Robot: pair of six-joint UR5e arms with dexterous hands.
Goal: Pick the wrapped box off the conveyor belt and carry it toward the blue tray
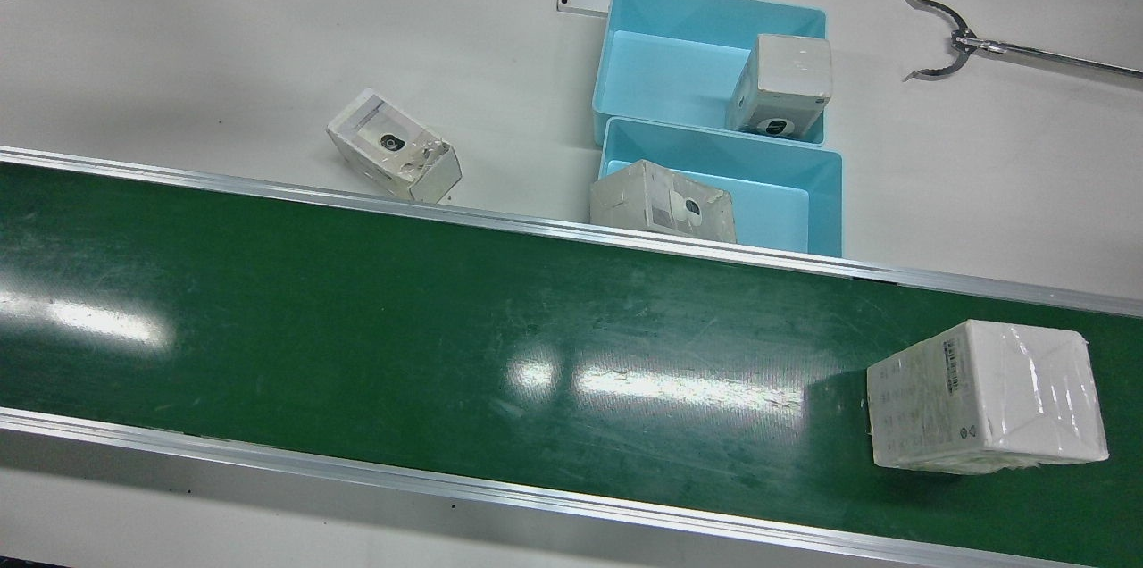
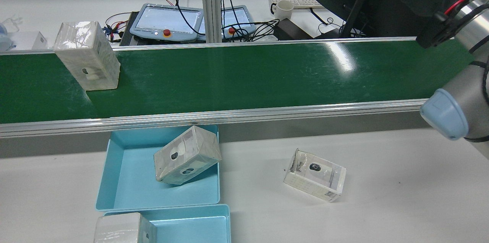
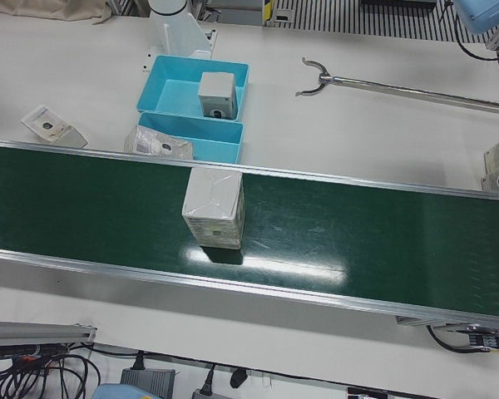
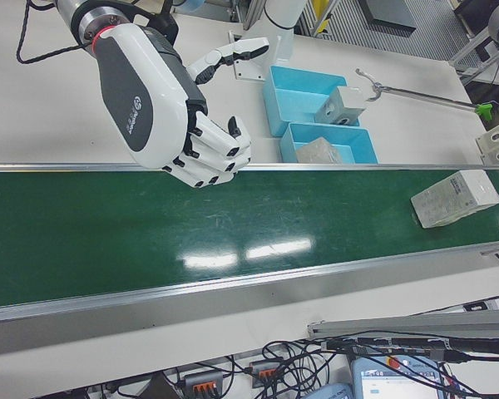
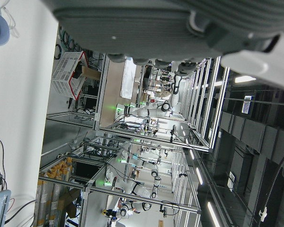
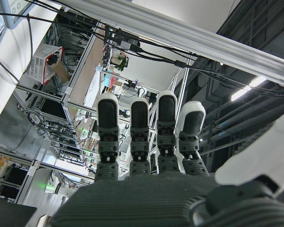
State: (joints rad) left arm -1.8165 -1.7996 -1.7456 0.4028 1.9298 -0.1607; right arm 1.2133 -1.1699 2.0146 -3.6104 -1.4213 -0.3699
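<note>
The wrapped white box (image 1: 982, 398) stands on the green conveyor belt (image 1: 446, 327), at its left end in the rear view (image 2: 87, 55) and mid-belt in the left-front view (image 3: 214, 209). Nothing touches it. Two blue trays (image 1: 661, 77) (image 1: 777, 193) sit side by side on the table just past the belt rail, each with a wrapped box (image 1: 781, 86) (image 1: 663, 202) in it. My right hand (image 4: 183, 100) hovers open above the far end of the belt, fingers (image 6: 132, 127) spread, well away from the box. My left hand (image 5: 156, 28) shows only its palm in its own view.
Another wrapped box (image 1: 393, 146) lies loose on the white table beside the belt rail. A metal reacher tool (image 1: 946, 37) lies on the table beyond the trays. Teach pendants (image 2: 166, 21) and cables sit behind the belt. My right arm's elbow (image 2: 447, 113) overhangs the table.
</note>
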